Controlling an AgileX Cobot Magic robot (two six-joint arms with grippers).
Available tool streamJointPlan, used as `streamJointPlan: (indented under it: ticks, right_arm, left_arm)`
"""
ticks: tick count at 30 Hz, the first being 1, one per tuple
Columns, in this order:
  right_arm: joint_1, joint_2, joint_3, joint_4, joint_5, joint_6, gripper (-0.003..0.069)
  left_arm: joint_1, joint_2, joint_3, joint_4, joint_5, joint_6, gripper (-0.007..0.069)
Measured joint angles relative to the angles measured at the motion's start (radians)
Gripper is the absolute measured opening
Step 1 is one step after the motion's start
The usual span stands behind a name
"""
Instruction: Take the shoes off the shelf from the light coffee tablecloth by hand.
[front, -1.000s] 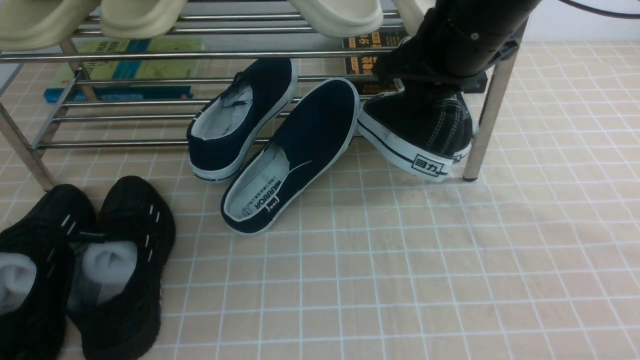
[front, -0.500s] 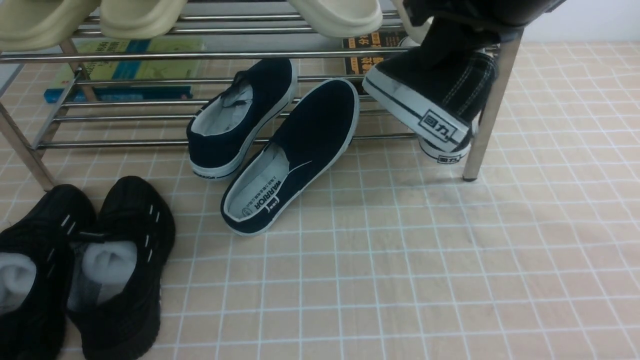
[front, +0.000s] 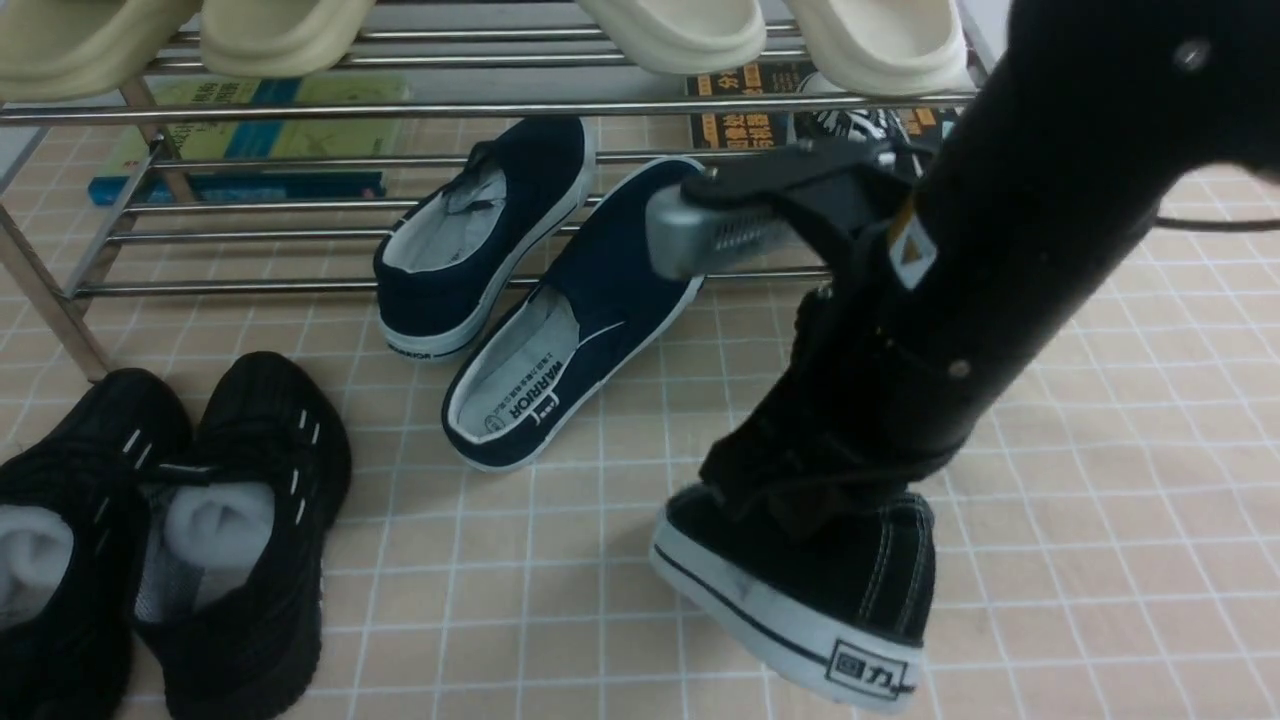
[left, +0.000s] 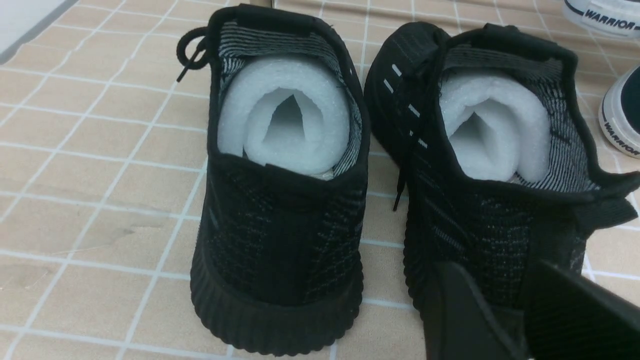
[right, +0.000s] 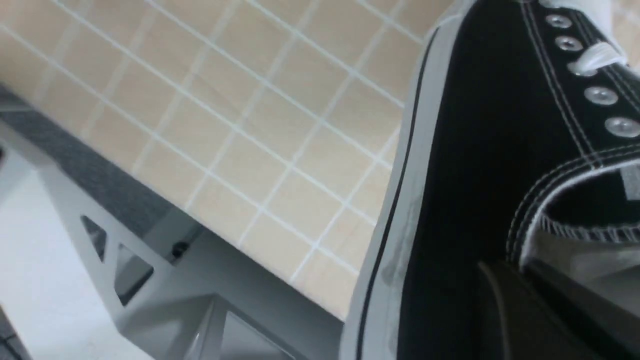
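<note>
My right gripper (front: 810, 500) is shut on the collar of one of the shoes (front: 800, 590), a black canvas sneaker with a white sole. It hangs tilted, heel toward the camera, low over the light coffee tablecloth (front: 1100, 500) in front of the shelf (front: 400, 108). In the right wrist view the gripper (right: 520, 280) pinches the sneaker's (right: 475, 150) side wall. The other sneaker's white laces (front: 850, 125) show on the lower tier behind the arm. My left gripper (left: 500, 280) is open just behind the heel of a black knit sneaker (left: 500, 210).
Two navy slip-ons (front: 580, 320) lean off the shelf's lower rail. A black knit pair (front: 240, 530) stands at the front left. Cream slippers (front: 670, 30) sit on the top tier, books (front: 250, 140) lie behind. The table's edge and grey frame (right: 125, 240) show below.
The right arm has lifted the canvas sneaker off the lower tier, then carried it forward over the cloth in front of the shelf. The other shoes have not moved.
</note>
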Motion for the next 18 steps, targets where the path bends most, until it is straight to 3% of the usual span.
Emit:
streamJointPlan:
  ticks: [10,18]
  right_arm:
    - [0.013,0.038,-0.03,-0.055,-0.05,0.07,0.0015]
    - [0.003,0.066,-0.192,-0.185,-0.001,0.085,0.0016]
  left_arm:
    - [0.0,0.0,0.0,0.0,0.0,0.0,0.024]
    - [0.0,0.0,0.0,0.0,0.0,0.0,0.024]
